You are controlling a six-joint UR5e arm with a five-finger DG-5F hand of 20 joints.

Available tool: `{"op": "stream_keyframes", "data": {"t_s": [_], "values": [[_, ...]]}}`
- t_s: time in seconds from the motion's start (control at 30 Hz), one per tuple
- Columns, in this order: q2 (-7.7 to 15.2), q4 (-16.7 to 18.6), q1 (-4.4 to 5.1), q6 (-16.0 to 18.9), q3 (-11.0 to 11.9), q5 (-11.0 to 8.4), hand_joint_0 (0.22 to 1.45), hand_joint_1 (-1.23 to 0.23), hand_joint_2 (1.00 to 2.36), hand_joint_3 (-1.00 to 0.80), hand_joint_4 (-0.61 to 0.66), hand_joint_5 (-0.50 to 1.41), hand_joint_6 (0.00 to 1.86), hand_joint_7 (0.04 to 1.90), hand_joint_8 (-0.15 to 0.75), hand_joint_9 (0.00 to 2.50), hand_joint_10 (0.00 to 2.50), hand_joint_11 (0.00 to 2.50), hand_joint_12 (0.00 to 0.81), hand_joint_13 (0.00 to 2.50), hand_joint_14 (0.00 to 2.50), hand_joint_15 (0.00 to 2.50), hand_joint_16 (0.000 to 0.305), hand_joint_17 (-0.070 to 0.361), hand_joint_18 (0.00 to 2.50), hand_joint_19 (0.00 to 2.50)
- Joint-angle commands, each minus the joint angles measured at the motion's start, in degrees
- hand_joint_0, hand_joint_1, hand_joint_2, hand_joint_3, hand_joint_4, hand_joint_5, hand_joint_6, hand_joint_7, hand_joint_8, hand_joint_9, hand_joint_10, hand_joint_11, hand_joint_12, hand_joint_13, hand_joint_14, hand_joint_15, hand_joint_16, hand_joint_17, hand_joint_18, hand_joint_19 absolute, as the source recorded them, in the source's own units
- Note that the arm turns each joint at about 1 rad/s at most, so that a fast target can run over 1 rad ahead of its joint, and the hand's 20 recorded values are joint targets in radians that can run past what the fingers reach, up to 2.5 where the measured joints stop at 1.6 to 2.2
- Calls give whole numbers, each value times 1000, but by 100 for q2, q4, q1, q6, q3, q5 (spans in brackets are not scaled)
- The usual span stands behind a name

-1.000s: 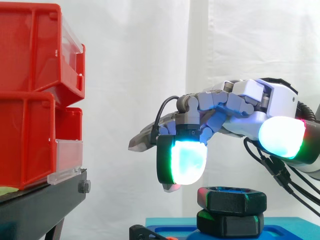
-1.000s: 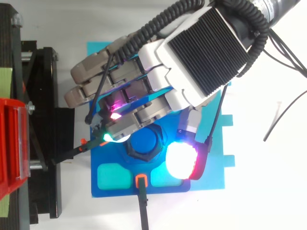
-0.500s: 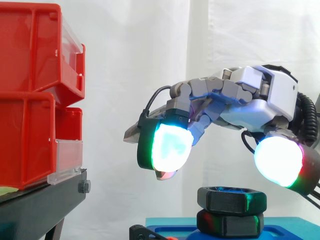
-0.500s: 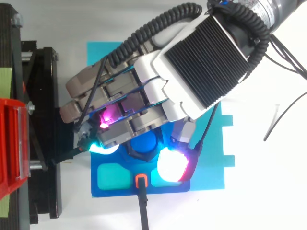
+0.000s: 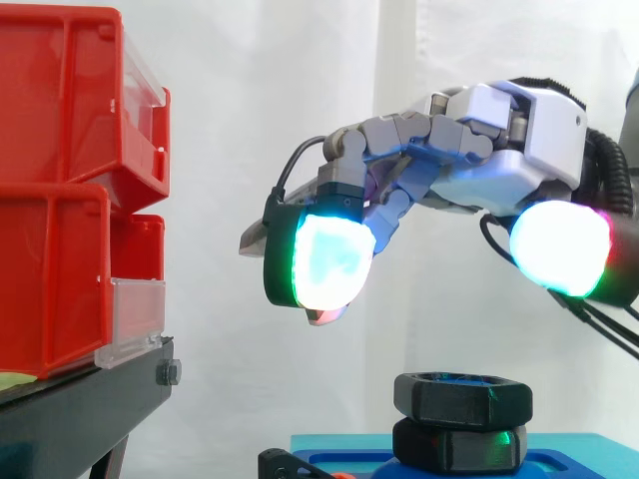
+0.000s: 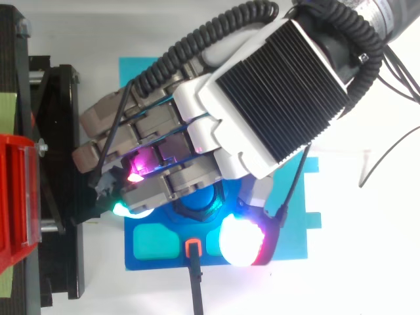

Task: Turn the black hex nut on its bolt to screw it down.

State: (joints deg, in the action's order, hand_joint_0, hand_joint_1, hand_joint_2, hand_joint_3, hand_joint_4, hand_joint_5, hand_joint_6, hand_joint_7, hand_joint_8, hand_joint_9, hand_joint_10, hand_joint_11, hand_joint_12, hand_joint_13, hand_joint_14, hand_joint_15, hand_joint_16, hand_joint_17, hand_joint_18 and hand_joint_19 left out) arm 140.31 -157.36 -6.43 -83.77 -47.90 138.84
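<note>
The fingers [image 5: 319, 261] and thumb [image 5: 561, 249] are spread wide in a loose arc with nothing between them. From the side, the hand [image 5: 499, 150] hangs well above the nut [image 5: 462, 399], and no pad touches it. A second ago the lit finger pad hung down close beside the nut's top edge. Half a second ago it had swung out to the left while the thumb dipped low on the right. Now both pads are higher and the whole hand has lifted. The nut sits where it was, level on a second black hex piece [image 5: 459, 446] on the blue base [image 5: 579, 457]. I can't tell whether there is any thread left between the two. The red bins [image 5: 60, 200] on the stand [image 5: 80, 414] are off to the left, well apart from all this.

From above, the back of the hand [image 6: 275, 98] covers most of the base [image 6: 157, 261]. I can see the blue bolt [image 6: 199, 199] and the nut's rim [image 6: 195, 214] just past the knuckles. The thumb pad glows on one side of the nut and a green finger pad shows on the far side, out over the stand's edge. Compared with a second ago, that finger has slid further out from the nut and the hand has rolled.

I read this as the let-go between turns. The hand has released and is resetting its wrist, so it has to come down and grip the flats again before the nut can turn any further.
</note>
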Motion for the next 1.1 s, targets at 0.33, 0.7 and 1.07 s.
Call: {"op": "stream_keyframes", "data": {"t_s": [0.33,0.7,1.07], "values": [[5,-814,177,-245,17,-437,415,-278,1000,-500,305,-61,503,1097,319,961,6,192,409,573,3,107,60,136,550,236],[5,-436,283,265,-387,-701,425,-432,1000,-500,287,-69,501,1221,314,922,6,214,402,569,4,109,59,133,550,236],[5,-251,309,432,-449,-683,437,-440,1000,-500,276,-46,506,1323,314,959,6,218,392,570,3,108,57,128,546,236]]}}
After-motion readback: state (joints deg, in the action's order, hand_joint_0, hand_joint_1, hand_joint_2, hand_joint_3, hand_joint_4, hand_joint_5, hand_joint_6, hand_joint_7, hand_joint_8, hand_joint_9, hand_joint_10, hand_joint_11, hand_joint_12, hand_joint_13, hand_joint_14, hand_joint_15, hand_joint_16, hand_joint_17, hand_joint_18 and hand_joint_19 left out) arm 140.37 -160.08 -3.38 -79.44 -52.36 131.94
